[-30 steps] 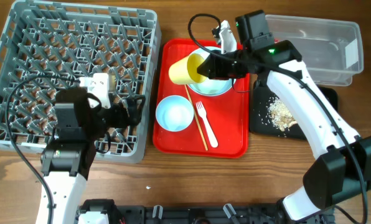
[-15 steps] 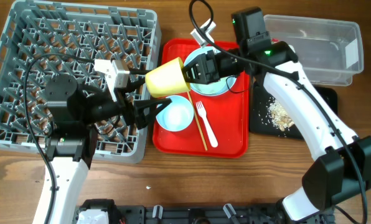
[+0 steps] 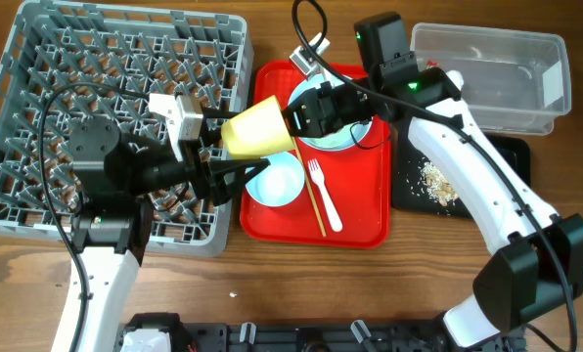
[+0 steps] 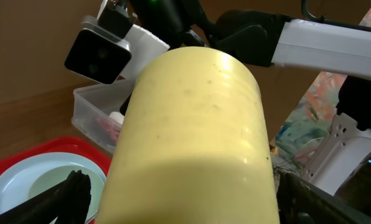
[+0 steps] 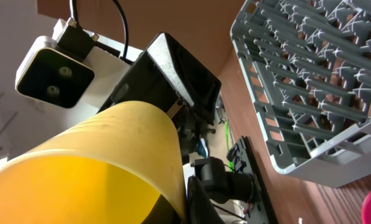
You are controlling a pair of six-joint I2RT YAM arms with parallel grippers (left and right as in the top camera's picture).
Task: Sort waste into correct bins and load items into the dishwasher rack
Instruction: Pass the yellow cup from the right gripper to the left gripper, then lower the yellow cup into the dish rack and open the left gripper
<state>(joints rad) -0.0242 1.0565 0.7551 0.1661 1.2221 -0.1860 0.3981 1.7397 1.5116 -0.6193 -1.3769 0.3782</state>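
The yellow cup [image 3: 257, 127] lies on its side in the air between the rack and the red tray. My right gripper [image 3: 306, 115] is shut on its rim, one finger inside [image 5: 179, 205]. My left gripper [image 3: 235, 161] is open, with one black finger on each side of the cup's body [image 4: 179, 193]; the cup [image 4: 192, 137] fills that view. A mint bowl [image 3: 274, 181], the white fork [image 3: 324, 191] and the chopsticks [image 3: 311, 196] lie on the red tray. A second bowl on the white plate [image 3: 342, 137] sits under my right arm. The grey dishwasher rack [image 3: 37, 59] is at the left.
The red tray [image 3: 360, 220] sits in the middle. The clear tub [image 3: 497, 78] is at the back right. The black tray [image 3: 409, 186] in front of it holds beige crumbs [image 3: 438, 181]. A small white speck [image 3: 233, 293] lies on the wooden table near the front.
My right arm carried the yellow cup left from above the red tray. My left gripper swung right from the rack, and its open fingers now flank the cup.
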